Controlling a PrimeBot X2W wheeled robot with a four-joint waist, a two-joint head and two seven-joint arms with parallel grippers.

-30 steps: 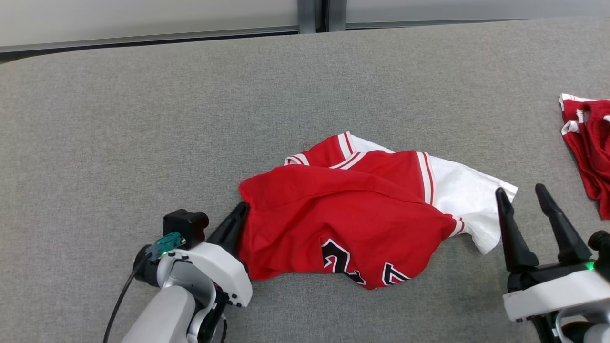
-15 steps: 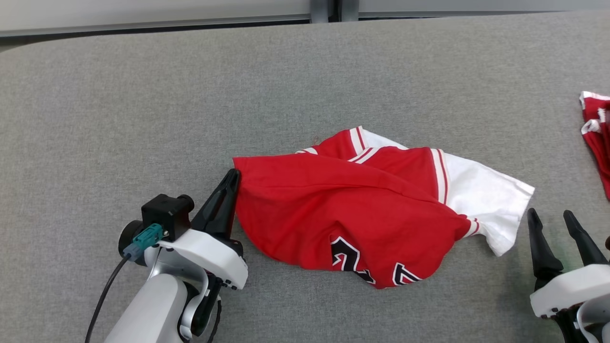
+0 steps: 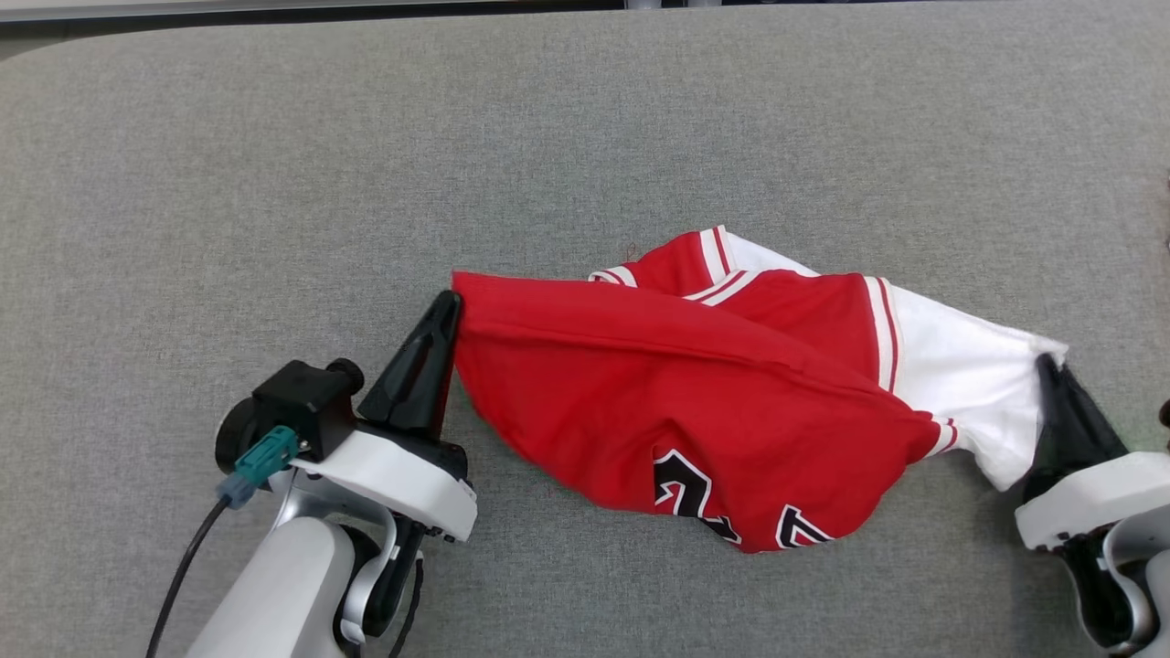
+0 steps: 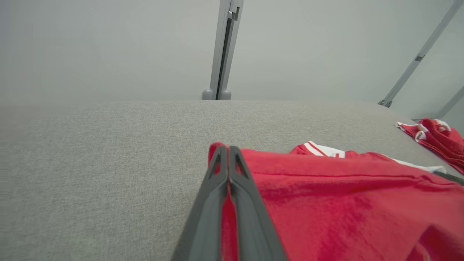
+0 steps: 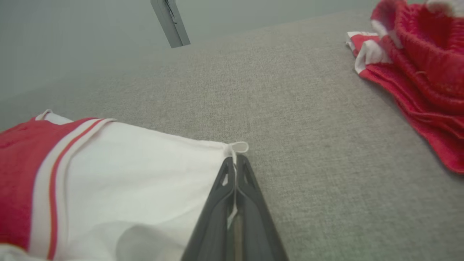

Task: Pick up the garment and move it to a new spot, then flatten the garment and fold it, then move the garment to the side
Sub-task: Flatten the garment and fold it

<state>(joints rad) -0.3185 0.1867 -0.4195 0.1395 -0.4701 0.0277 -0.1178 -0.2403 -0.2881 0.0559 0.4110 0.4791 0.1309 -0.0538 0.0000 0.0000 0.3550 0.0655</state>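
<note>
**Two-Point Grip Established, Lift Pending**

The left claw (image 3: 447, 309) is clenching a red corner of the garment (image 3: 695, 393). The right claw (image 3: 1051, 370) is pinching the white sleeve hem. The garment is resting on the counter (image 3: 366, 137) between the claws, with its long axis running from claw to claw. Judgement: the lift is calling for both arms rising together.

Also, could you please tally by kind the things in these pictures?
Garments: 2, the red and white jersey and the crumpled red garment.
End effectors: 2, the left end effector and the right end effector, both shut on the jersey.
Total: 4.
</note>
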